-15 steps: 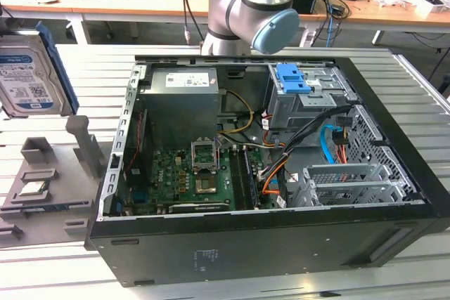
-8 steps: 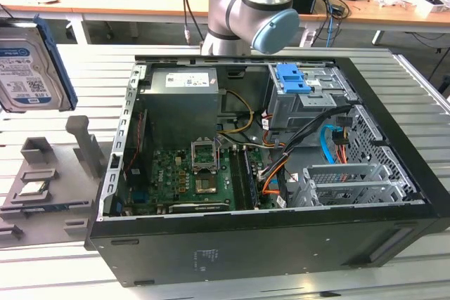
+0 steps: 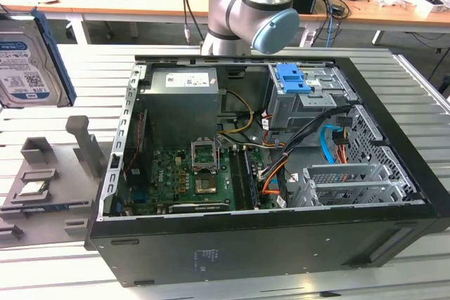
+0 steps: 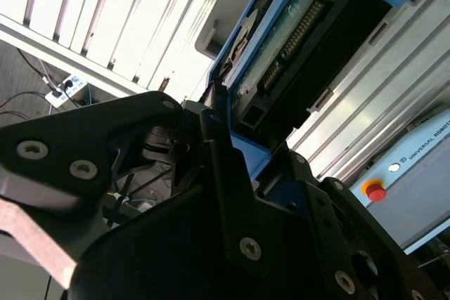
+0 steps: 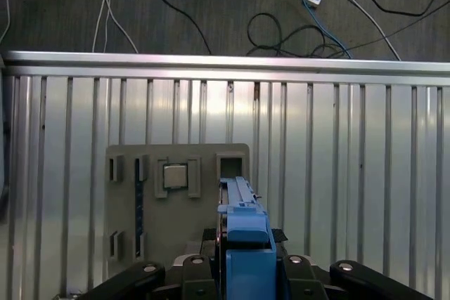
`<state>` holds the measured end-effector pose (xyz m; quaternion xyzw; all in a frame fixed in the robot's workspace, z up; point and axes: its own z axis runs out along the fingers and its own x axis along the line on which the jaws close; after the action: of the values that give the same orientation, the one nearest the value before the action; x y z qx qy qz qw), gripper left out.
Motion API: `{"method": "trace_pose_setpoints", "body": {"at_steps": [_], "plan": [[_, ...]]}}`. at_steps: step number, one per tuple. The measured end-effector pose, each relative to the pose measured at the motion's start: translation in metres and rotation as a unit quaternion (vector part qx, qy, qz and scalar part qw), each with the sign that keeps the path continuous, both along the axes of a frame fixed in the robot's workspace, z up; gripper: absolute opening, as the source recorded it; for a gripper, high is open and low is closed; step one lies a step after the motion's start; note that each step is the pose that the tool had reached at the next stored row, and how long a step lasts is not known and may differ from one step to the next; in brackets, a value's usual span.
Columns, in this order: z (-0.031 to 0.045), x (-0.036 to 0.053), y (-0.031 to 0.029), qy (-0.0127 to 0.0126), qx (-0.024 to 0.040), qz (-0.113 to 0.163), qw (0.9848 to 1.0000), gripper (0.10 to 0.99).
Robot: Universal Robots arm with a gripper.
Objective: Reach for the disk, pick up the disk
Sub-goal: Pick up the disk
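The disk point(image 3: 28, 61) hangs in the air at the exterior view's far left, label side showing, with a blue frame along its edge. In the first wrist view the disk point(image 5: 242, 244) appears edge-on as a blue strip above the grey fixture. My gripper point(image 5: 245, 238) is shut on it, with black fingers point(image 5: 210, 237) pressing from both sides. The second wrist view shows the disk's green circuit-board side point(image 4: 295, 33) and blue frame, with the gripper point(image 4: 232, 138) clamped at its near end.
An open black computer case point(image 3: 394, 237) takes up the middle of the slatted aluminium table point(image 3: 42, 279). A grey fixture point(image 3: 49, 173) carrying a small silver chip point(image 3: 33, 189) lies below the disk. A blue latch plate point(image 3: 292, 79) sits inside the case. Cables lie on the floor point(image 5: 295, 26).
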<state>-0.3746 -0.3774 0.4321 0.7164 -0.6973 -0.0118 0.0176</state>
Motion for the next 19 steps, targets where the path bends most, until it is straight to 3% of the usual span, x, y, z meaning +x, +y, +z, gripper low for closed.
{"method": "trace_pose_setpoints", "body": {"at_steps": [2, 5, 19], "plan": [[0.0054, 0.0004, 0.0000, 0.0001, 0.0000, 0.000, 1.0000, 0.365], [0.0302, 0.0025, 0.0000, 0.0008, 0.0000, 0.000, 1.0000, 0.365], [0.0565, 0.0042, 0.0000, 0.0013, 0.0000, 0.000, 1.0000, 0.365]]}}
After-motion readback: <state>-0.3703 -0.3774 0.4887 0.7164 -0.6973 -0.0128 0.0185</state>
